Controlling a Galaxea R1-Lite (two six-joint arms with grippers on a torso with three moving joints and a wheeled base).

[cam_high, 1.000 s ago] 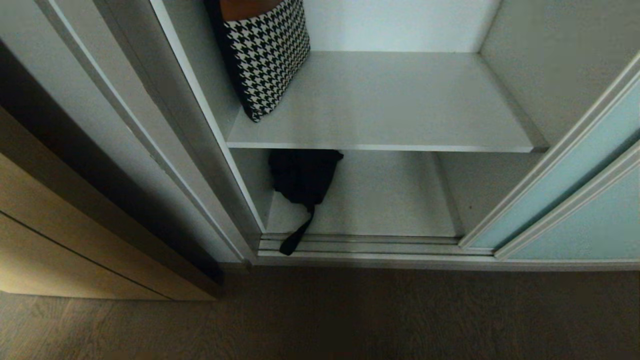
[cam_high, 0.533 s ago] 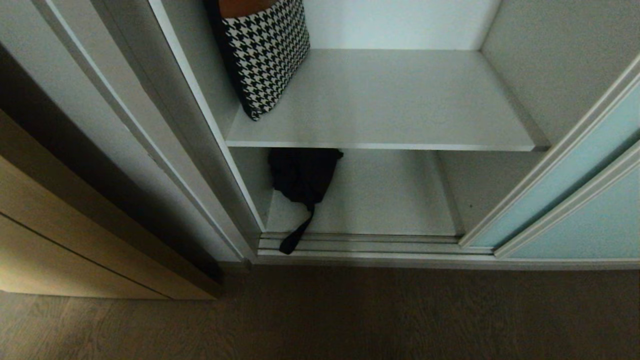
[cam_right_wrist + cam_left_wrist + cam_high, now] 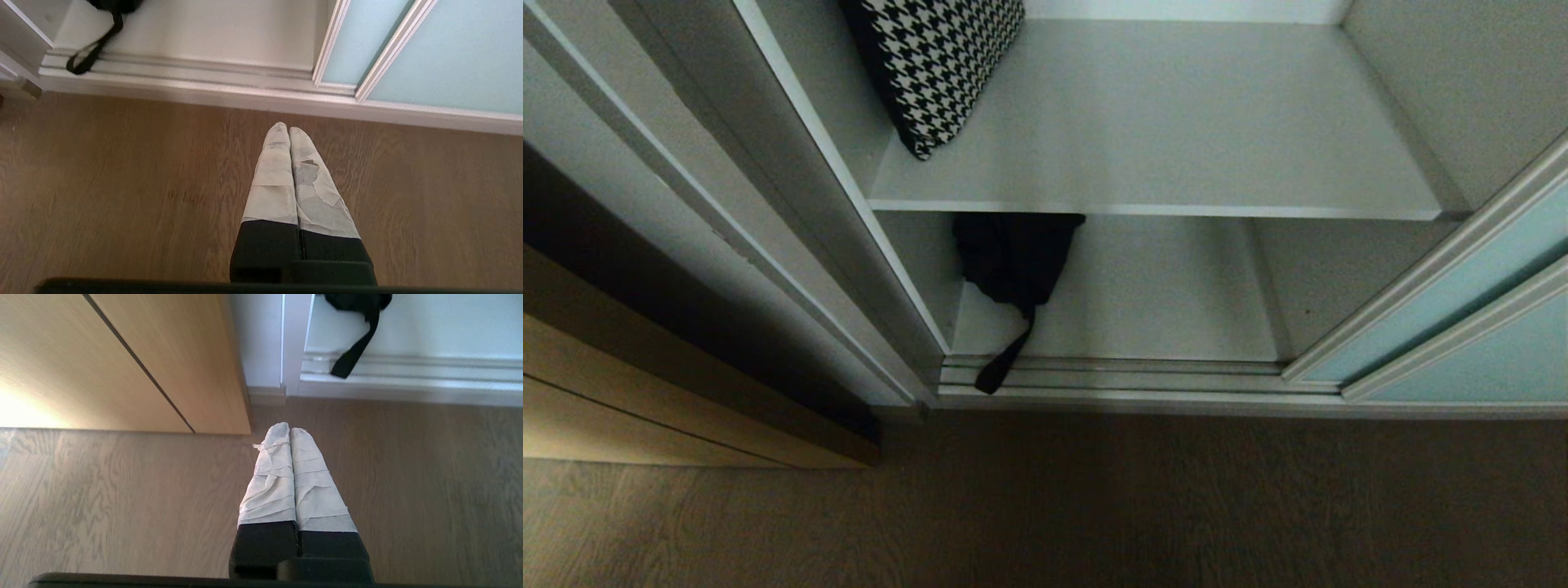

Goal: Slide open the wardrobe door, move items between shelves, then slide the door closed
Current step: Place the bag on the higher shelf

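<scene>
- Two shelves (image 3: 1160,139) are showing because the door (image 3: 1445,327) is standing slid aside to the right of the opening, so the way in is clear.
- One black garment (image 3: 1015,257) is lying on the lower shelf (image 3: 1143,302), tucked under the upper shelf's front edge at the left; its strap (image 3: 1005,363) is hanging over the door track (image 3: 1111,377), which would likely foul the door when closing.
- Above the garment, a houndstooth bag (image 3: 935,61) is leaning in the upper shelf's left corner.
- Both grippers are hanging over the floor (image 3: 1094,506) before the track, the left gripper (image 3: 290,433) and right gripper (image 3: 284,130) each pressed closed and carrying nothing, probably parked until a reach begins.
</scene>
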